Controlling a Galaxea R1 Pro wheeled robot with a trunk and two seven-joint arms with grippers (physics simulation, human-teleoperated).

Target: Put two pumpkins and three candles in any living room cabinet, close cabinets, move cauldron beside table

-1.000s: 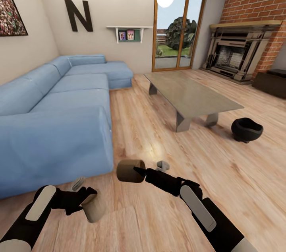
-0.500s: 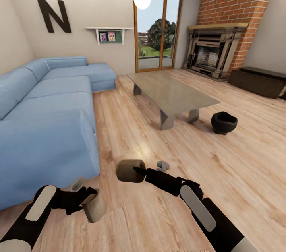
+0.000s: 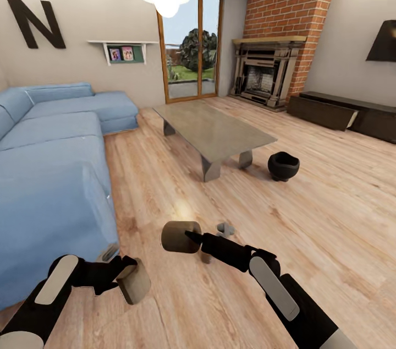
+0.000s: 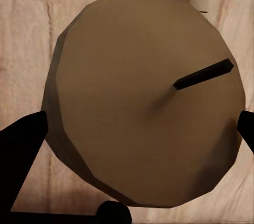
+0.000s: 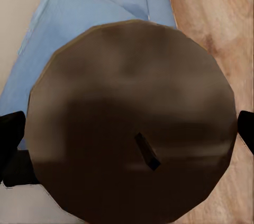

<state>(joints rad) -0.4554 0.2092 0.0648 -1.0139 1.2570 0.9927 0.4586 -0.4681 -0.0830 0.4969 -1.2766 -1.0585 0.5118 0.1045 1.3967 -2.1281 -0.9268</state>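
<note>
Left end effector [image 3: 122, 277]: clamped around a short tan-beige cylindrical candle [image 3: 134, 281], near the left foreground just beside the blue fabric corner sofa [image 3: 49, 184]; in the left wrist view the candle's flat end and dark wick sit between the two dark fingers [image 4: 21, 144].
Right end effector [image 3: 193, 237]: gripping a second, darker tan stubby candle [image 3: 179, 236], held out over the pale wooden plank floor [image 3: 308, 217] in the near middle.
Long low dark-brown wooden cabinet [image 3: 344, 115]: far right against the wall, one front apparently tilted open, well apart from both candles.
Squat matte-black round cauldron [image 3: 283, 165]: on the floor just beside the right end of the low grey glass-topped coffee table [image 3: 214, 129].
Risk, slipping: both grips sit on smooth round sides, so a jolt while driving could probably roll a candle out and across the floor.
Risk, collision: the route to the cabinet passes near the cauldron and table; a wide swing of the base or right arm could knock the cauldron away from the table.
Risk, sofa: the left arm hangs close to the sofa edge, so turning could brush it and loosen that candle.
</note>
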